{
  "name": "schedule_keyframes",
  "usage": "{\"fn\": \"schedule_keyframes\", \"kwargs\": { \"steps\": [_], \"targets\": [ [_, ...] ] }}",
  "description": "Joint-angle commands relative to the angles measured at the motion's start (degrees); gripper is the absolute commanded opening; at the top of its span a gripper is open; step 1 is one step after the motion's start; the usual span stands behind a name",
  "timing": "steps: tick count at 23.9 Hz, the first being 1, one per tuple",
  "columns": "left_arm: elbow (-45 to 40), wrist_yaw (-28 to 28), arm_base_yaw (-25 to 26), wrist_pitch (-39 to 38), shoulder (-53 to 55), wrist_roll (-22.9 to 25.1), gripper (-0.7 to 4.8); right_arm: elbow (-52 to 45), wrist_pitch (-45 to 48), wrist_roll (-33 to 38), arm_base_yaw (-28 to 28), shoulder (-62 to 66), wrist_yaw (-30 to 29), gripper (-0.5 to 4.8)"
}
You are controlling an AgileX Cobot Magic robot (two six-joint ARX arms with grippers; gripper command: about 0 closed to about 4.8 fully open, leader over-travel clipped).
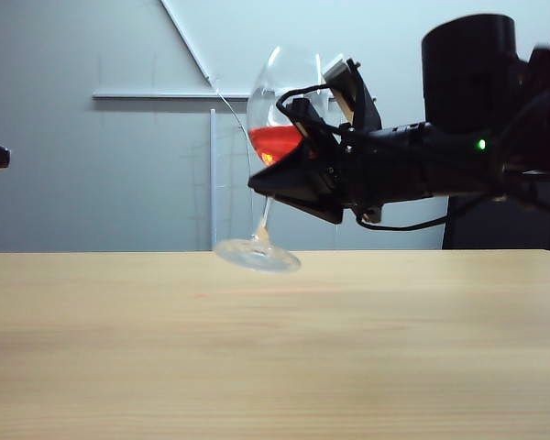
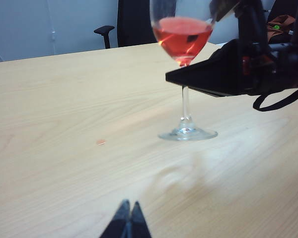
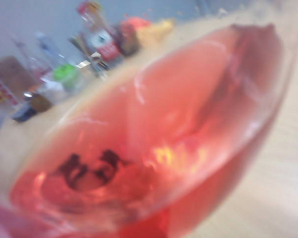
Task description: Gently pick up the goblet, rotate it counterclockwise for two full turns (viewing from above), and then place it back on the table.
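Observation:
The goblet (image 1: 277,119) is a clear wine glass with red liquid. It hangs tilted over the table (image 1: 275,348), its bowl leaning right and its round foot (image 1: 257,254) clear of the wood. My right gripper (image 1: 273,183) reaches in from the right and is shut on the stem just under the bowl. In the left wrist view the goblet (image 2: 183,34) and the right gripper (image 2: 186,79) are seen side-on. In the right wrist view the bowl (image 3: 154,148) fills the frame and hides the fingers. My left gripper (image 2: 128,208) is shut and empty, well above the table and well short of the glass.
A small reddish spot (image 2: 101,142) marks the wood near the glass. A black office chair (image 2: 131,22) stands beyond the far edge. Bottles and packets (image 3: 89,44) crowd one end of the table. A dark block (image 1: 504,215) stands behind the right arm.

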Motion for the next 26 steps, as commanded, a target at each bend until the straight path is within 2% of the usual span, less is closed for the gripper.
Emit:
{"fn": "schedule_keyframes", "kwargs": {
  "steps": [1, 5, 6, 9, 12, 14, 18, 21, 25, 26],
  "targets": [
    [0.15, 0.0, 0.07, 0.26, 0.07, 0.07, -0.05, 2.29, -7.8, -2.08, 0.0, -3.78, 1.03, -0.09],
    [0.15, 0.0, 0.07, 0.26, 0.07, 0.09, -0.05, 4.28, -17.14, -7.26, 0.76, -7.39, 6.23, -0.09],
    [0.15, 0.0, 0.07, 0.28, 0.07, 0.07, -0.05, 6.03, -24.59, -9.99, 1.14, -9.44, 8.7, -0.09],
    [0.15, 0.0, 0.07, 0.26, 0.07, 0.09, -0.05, 8.85, -33.86, -15.04, 2.32, -11.87, 11.82, -0.09],
    [0.15, 0.0, 0.07, 0.26, 0.07, 0.07, -0.05, 10.03, -36.28, -21.35, 3.87, -14.47, 12.22, -0.09],
    [0.15, 0.0, 0.07, 0.24, 0.07, 0.07, -0.05, 10.08, -35.91, -23.67, 4.55, -15.67, 10.78, -0.09],
    [0.15, 0.0, 0.07, 0.24, 0.07, 0.09, -0.05, 9.81, -31.21, -25.46, 4.96, -15.67, 2.16, -0.09],
    [0.15, 0.0, 0.07, 0.24, 0.07, 0.07, -0.05, 8.94, -26.77, -26.8, 5.62, -15.69, -1.29, -0.09],
    [0.15, 0.0, 0.07, 0.26, 0.07, 0.07, -0.05, 3.67, -12.31, -19.34, 5.62, -15.74, -2.6, -0.09],
    [0.15, 0.0, 0.07, 0.24, 0.07, 0.07, -0.05, 0.48, -4.59, -15.78, 5.6, -15.74, -1.14, -0.09]
  ]
}}
